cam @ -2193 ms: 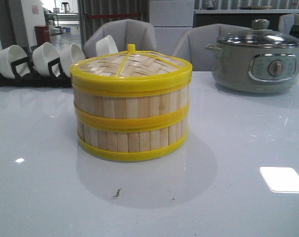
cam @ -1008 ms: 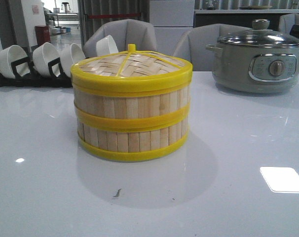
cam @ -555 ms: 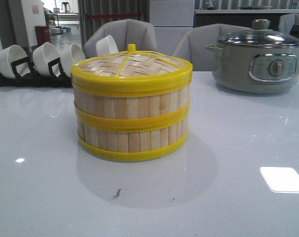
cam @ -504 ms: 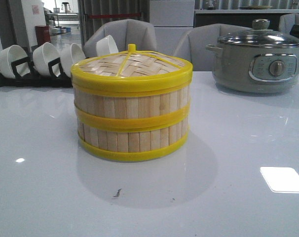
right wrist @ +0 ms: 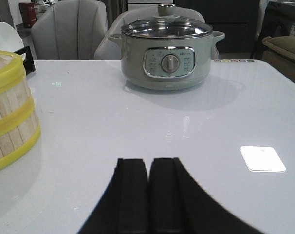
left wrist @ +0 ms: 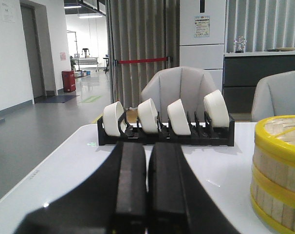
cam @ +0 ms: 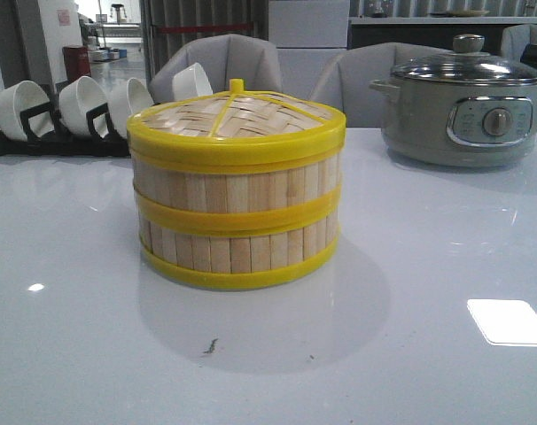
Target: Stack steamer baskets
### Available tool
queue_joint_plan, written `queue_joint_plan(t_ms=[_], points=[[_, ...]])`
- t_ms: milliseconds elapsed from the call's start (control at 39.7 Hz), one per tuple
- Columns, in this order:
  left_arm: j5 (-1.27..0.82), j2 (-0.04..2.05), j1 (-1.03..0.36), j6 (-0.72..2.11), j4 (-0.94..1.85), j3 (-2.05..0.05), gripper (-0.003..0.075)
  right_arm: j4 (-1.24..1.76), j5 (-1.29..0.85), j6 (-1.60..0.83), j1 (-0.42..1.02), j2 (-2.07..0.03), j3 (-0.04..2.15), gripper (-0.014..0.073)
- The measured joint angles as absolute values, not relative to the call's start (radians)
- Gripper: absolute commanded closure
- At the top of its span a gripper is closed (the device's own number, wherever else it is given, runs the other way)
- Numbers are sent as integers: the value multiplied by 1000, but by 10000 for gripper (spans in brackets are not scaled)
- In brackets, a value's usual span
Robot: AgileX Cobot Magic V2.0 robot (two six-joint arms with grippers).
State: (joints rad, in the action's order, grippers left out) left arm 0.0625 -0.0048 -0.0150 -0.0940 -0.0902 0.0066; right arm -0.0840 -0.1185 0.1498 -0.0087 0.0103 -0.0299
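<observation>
Item one, the steamer baskets (cam: 236, 217): standing as before, already one on the other under the woven lid (cam: 236, 117), nothing having shifted across the recent seconds, so I am judging the stacking done. Item two, my left jaws (left wrist: 146, 187) and right jaws (right wrist: 147, 192): both are resting pressed together, holding nothing, the stack lying ahead between them and apart from both. Item three, views: the front one is showing no jaws, while my wrist views are showing the bowl rack (left wrist: 164, 134) and grey pot (right wrist: 166, 56) on the tabletop (cam: 446, 266).
</observation>
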Motion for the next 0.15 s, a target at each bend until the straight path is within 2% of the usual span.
queue_joint_plan(t_ms=[151], points=[[63,-5,-15,-94,-90,7,637,-83,-119,150,-9,10,-30,566]])
